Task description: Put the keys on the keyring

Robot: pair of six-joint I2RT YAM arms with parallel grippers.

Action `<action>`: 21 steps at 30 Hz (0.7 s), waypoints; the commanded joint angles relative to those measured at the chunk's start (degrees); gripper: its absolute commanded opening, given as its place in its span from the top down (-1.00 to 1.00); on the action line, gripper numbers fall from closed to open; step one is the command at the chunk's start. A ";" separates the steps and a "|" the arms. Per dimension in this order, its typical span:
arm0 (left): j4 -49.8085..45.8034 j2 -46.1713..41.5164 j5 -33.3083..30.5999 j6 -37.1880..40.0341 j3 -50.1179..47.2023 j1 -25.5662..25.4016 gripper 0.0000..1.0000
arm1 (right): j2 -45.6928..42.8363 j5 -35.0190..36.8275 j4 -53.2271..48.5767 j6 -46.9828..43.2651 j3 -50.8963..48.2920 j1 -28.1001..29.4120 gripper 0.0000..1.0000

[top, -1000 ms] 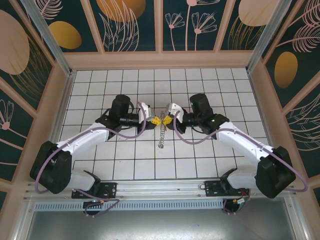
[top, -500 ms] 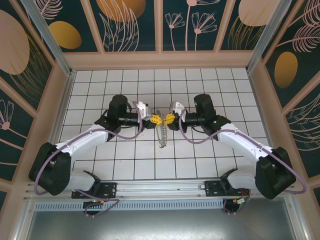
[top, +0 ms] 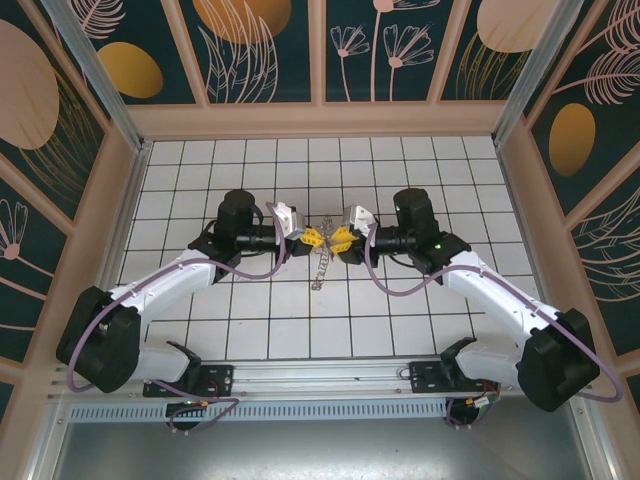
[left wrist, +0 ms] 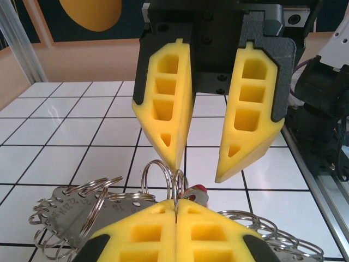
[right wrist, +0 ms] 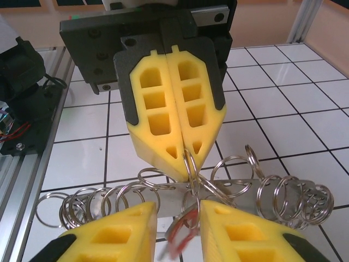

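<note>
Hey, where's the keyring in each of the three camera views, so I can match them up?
Top external: keyring at the picture's centre, a short vertical strand.
Left wrist: keyring along the bottom, spreading left and right.
Right wrist: keyring across the lower middle.
Shared landmark: left pincer, shut on one small ring.

White tiled table — floral walls.
</note>
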 commanded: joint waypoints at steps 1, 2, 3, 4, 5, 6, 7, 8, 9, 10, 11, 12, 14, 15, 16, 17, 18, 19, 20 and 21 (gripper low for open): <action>0.01 -1.25 0.65 1.46 0.75 -0.15 1.00 | -0.36 -0.52 -0.83 -1.36 2.30 -0.10 0.46; 0.00 -1.25 0.82 1.48 0.88 -0.14 1.00 | -0.08 -0.64 -0.84 -1.43 2.58 -0.17 0.47; -0.01 -1.25 0.97 1.41 0.84 -0.12 1.00 | 0.23 -0.83 -0.77 -1.43 2.78 -0.13 0.48; 0.03 -1.31 1.02 1.41 0.81 -0.22 1.00 | 0.56 -0.95 -0.68 -1.37 2.94 -0.08 0.50; -0.09 -1.23 1.03 1.42 0.84 -0.16 1.00 | 0.87 -1.15 -0.51 -1.20 3.13 0.06 0.53; -0.02 -1.16 1.11 1.43 0.84 -0.13 1.00 | 1.18 -1.14 -0.40 -1.08 3.24 0.22 0.54; 0.00 -1.12 1.20 1.45 0.87 -0.14 1.00 | 1.52 -1.10 -0.25 -0.97 3.18 0.32 0.56; -0.01 -1.07 1.27 1.45 0.94 -0.15 1.00 | 1.85 -1.09 -0.10 -0.84 3.33 0.48 0.61; -0.04 -1.07 1.28 1.42 0.93 -0.14 1.00 | 2.12 -1.10 -0.06 -0.71 3.49 0.60 0.63; -0.07 -1.04 1.28 1.49 1.03 -0.19 1.00 | 2.32 -1.08 0.02 -0.56 3.51 0.70 0.62; -0.12 -1.04 1.42 1.42 1.08 -0.13 1.00 | 2.45 -0.83 0.28 -0.52 3.47 0.79 0.62; -0.17 -1.07 1.39 1.41 1.02 -0.13 1.00 | 2.52 -0.84 0.32 -0.60 3.43 0.93 0.62; -0.14 -1.08 1.37 1.32 1.05 -0.14 1.00 | 2.74 -0.84 0.53 -0.69 3.42 1.13 0.64; -0.15 -1.10 1.41 1.32 1.05 -0.17 1.00 | 2.82 -0.83 0.62 -0.70 3.42 1.10 0.65; -0.11 -1.13 1.44 1.33 1.06 -0.21 1.00 | 2.94 -0.84 0.68 -0.71 3.42 1.15 0.65; -0.17 -1.07 1.52 1.34 1.02 -0.10 1.00 | 3.06 -0.64 0.86 -0.64 3.42 1.19 0.65; -0.18 -1.12 1.60 1.35 1.02 -0.17 1.00 | 3.14 -0.40 1.20 -0.69 3.27 1.15 0.65; -0.11 -1.07 1.70 1.35 1.02 -0.13 1.00 | 3.22 -0.39 1.43 -0.72 3.13 1.15 0.66; -0.18 -1.05 1.80 1.32 1.08 -0.17 1.00 | 3.31 -0.47 1.69 -0.73 3.13 1.15 0.66; -0.12 -1.05 2.05 1.33 1.12 -0.17 1.00 | 3.48 -0.50 2.12 -0.49 3.09 1.19 0.66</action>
